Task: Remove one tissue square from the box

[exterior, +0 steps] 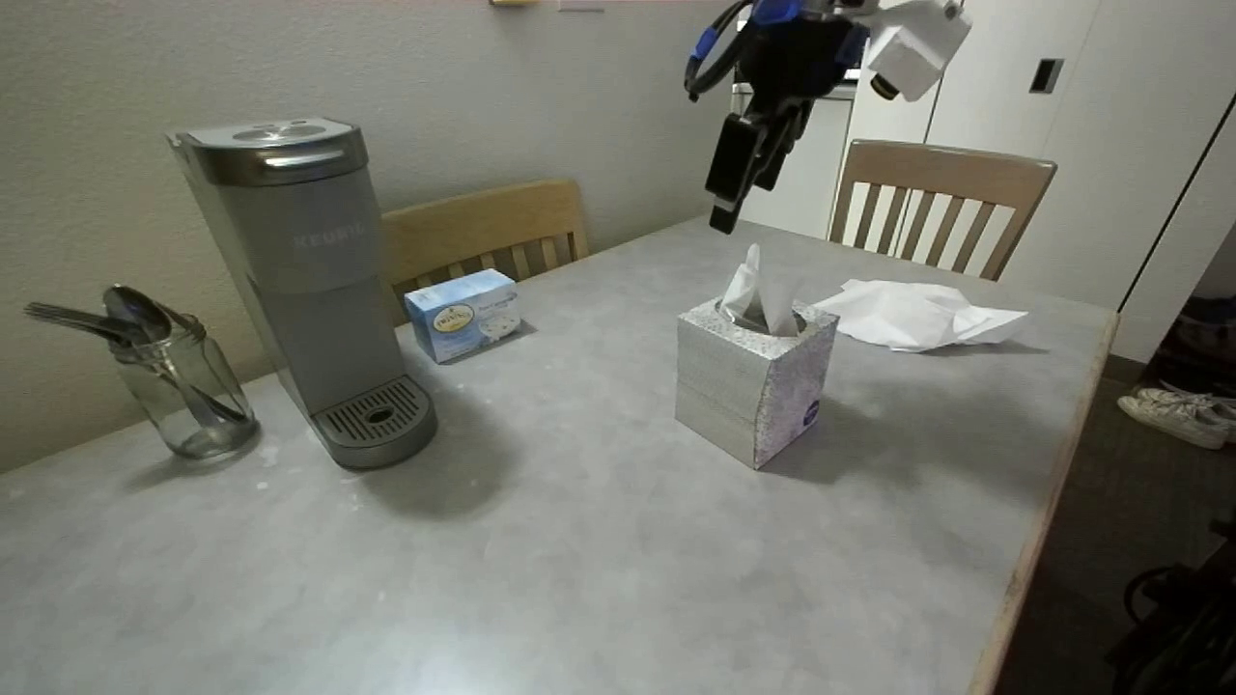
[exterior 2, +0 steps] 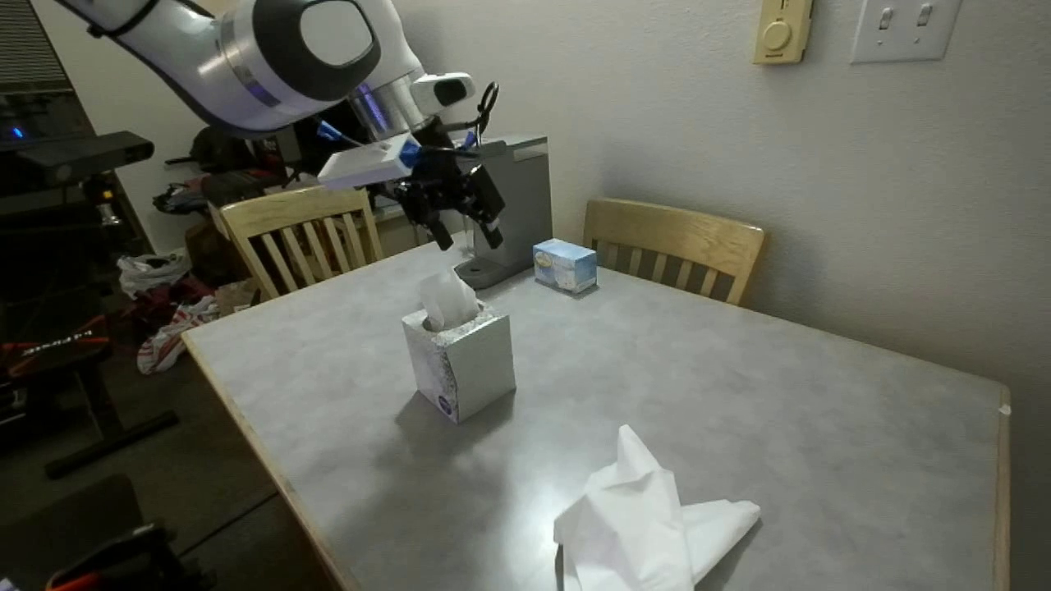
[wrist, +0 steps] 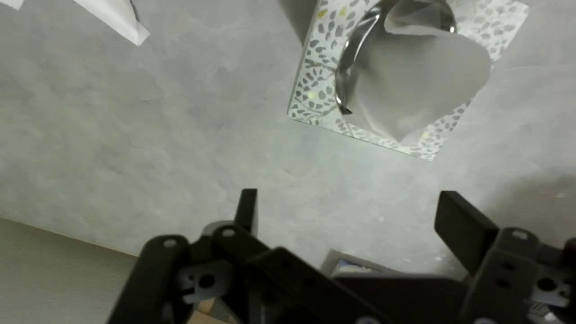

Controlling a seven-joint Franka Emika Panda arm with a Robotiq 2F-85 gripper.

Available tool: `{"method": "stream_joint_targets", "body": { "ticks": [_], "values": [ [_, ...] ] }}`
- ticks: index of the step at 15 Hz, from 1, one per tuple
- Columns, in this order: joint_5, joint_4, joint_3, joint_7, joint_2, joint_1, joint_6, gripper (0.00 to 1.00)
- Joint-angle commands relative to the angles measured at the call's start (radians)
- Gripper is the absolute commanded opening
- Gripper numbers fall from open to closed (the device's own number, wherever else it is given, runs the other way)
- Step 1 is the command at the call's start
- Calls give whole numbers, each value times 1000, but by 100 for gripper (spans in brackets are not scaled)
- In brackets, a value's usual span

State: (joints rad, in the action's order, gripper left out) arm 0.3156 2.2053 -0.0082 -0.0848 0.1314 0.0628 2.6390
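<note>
A silver-grey patterned tissue box [exterior: 719, 386] stands upright on the table, also in an exterior view [exterior 2: 480, 369]. A white tissue sticks up from its top opening [exterior: 745, 288]; this tissue also shows in an exterior view [exterior 2: 449, 300]. In the wrist view the tissue [wrist: 418, 81] and box top [wrist: 317, 67] lie at the upper right, beyond the fingertips. My gripper [exterior: 742, 201] is open and empty above the box, apart from the tissue. It shows in an exterior view [exterior 2: 468, 238], and in the wrist view its fingers [wrist: 346, 193] stand wide apart.
A crumpled loose tissue [exterior 2: 632, 525] lies on the table [exterior: 541, 541] beside the box. A grey coffee maker [exterior: 319, 251], a blue tea box [exterior: 473, 314] and a glass jar of cutlery [exterior: 193, 405] stand near the wall. Wooden chairs [exterior 2: 681, 246] stand at the table's edges.
</note>
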Motion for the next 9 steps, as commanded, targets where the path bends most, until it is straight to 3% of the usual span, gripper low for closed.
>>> {"method": "stream_joint_targets", "body": {
  "ticks": [1,3,9],
  "values": [
    [59,-33,-20,-222,17,23,-76,100],
    [16,-31,-6,-255,14,22,-118,100],
    [-273,-28,38,-118,12,-2,-202,100]
  ]
}}
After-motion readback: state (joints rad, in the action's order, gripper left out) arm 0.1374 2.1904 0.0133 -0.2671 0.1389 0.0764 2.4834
